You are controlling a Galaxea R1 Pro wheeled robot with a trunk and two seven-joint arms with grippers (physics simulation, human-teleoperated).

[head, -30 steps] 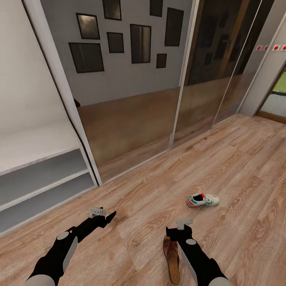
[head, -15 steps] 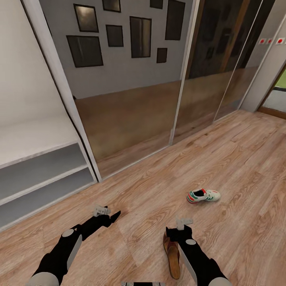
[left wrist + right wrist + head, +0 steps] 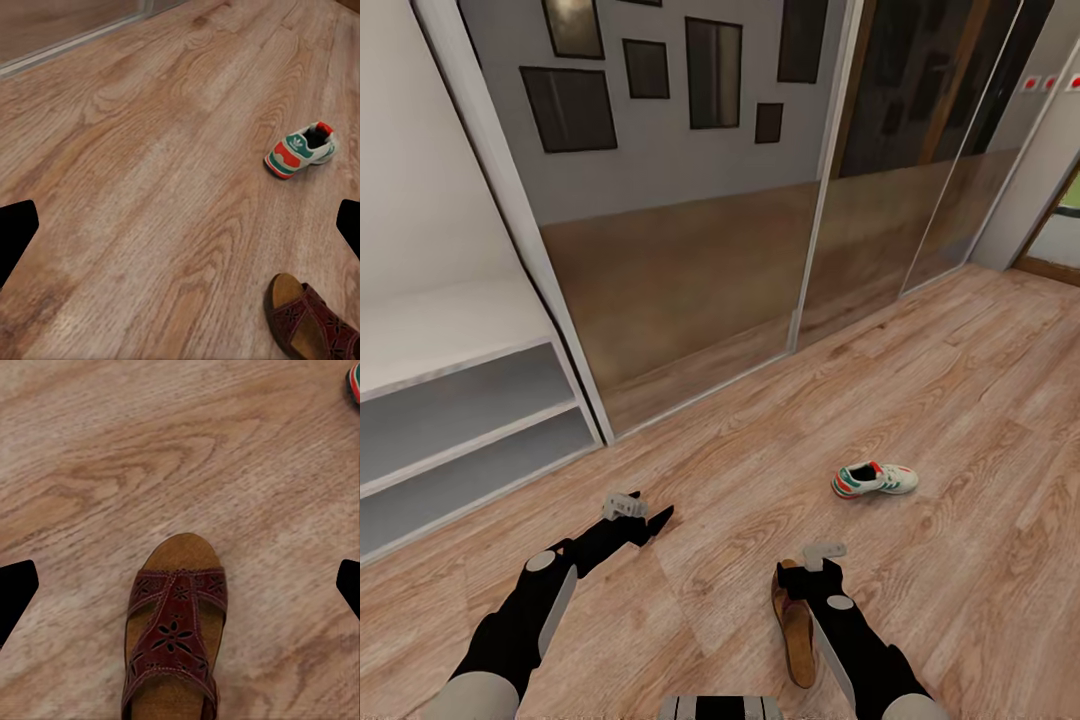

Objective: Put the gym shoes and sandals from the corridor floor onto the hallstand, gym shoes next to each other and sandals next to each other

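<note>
A: Wood plank corridor floor [image 3: 960,400] is running along mirrored closet doors [image 3: 690,200], hallstand [image 3: 450,420] sitting off to the left. How many shoes?

B: One gym shoe [image 3: 874,480] and one sandal [image 3: 794,622], both lying on the floor. Right tool [image 3: 805,580] is hanging over the sandal, fingers spread; left tool [image 3: 655,520] is reaching forward, released, empty. The camera's been tilting down since before.
</note>
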